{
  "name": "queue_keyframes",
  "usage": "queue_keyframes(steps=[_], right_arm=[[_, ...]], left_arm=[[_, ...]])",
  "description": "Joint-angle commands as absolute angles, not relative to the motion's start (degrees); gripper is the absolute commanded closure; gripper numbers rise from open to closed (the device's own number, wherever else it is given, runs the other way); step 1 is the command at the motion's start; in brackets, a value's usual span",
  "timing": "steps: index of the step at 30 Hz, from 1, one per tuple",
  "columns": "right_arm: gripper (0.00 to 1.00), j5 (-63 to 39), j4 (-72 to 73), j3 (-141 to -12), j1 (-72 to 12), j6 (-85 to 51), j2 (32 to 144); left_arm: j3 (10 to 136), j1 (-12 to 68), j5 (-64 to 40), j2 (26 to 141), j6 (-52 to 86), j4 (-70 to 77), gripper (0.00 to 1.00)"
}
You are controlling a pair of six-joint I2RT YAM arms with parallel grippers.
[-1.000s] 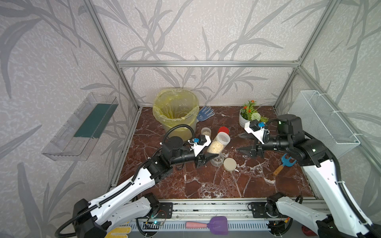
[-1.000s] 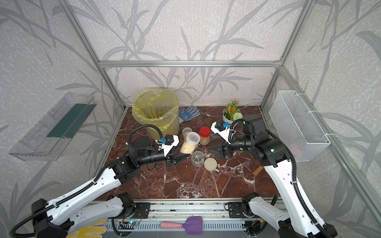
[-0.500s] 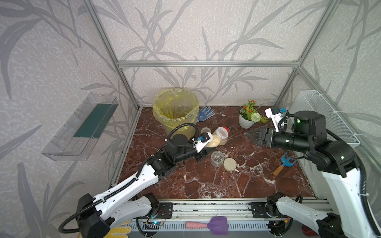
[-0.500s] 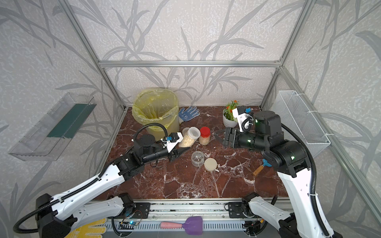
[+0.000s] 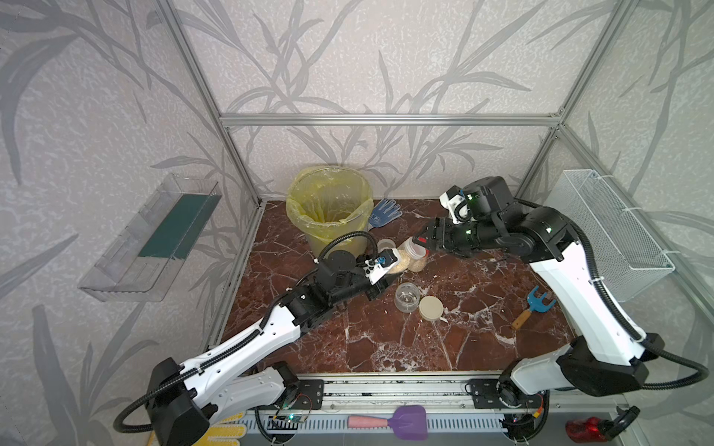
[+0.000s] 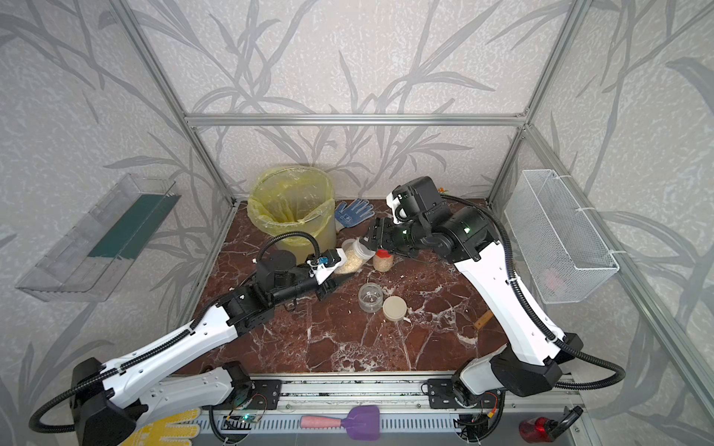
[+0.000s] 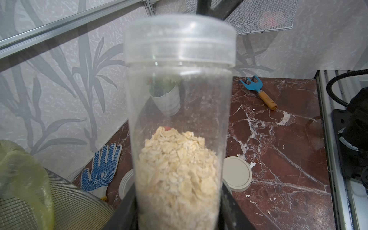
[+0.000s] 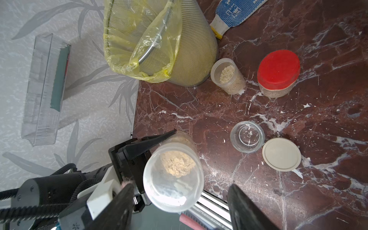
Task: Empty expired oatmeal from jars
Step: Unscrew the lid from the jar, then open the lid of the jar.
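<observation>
Though lidded (oatmeal point(image 7: 177, 169) inside), slim jar point(image 7: 179, 89) tilted in left hand point(image 7: 178, 191)

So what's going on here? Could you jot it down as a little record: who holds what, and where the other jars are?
left gripper: shut on a slim jar, holding it tilted
held jar's contents: oatmeal, clear lid on
right gripper: open, jaws near that lid, not gripping
red-capped jar: standing, capped, oatmeal inside
second slim jar: standing by the bin, oatmeal inside
squat jar: open, only crumbs inside
beige lid: flat on the table beside the squat jar
</observation>
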State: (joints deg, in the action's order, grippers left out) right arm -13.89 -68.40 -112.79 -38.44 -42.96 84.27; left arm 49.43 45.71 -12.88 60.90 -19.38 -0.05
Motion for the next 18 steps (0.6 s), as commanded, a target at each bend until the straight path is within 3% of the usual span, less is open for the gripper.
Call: queue_keyframes(steps=[1, 3, 18], right_arm=[[0.23, -12.72, -70.01, -114.91, -39.58, -44.01, 85.25], [0.20, -12.48, -70.07, -115.56, -40.16, -43.69, 86.13], [0.26, -13.55, -69.35, -116.04, -41.40, -41.77, 88.90]], left_arm=[[50.76, 45.90, -11.75, 60.44, -21.74, 0.20, 1.00], [50.70, 45.90, -11.75, 60.20, -21.88, 0.18, 1.00], [50.50, 45.95, -12.41, 59.94, -21.61, 0.11, 1.00]])
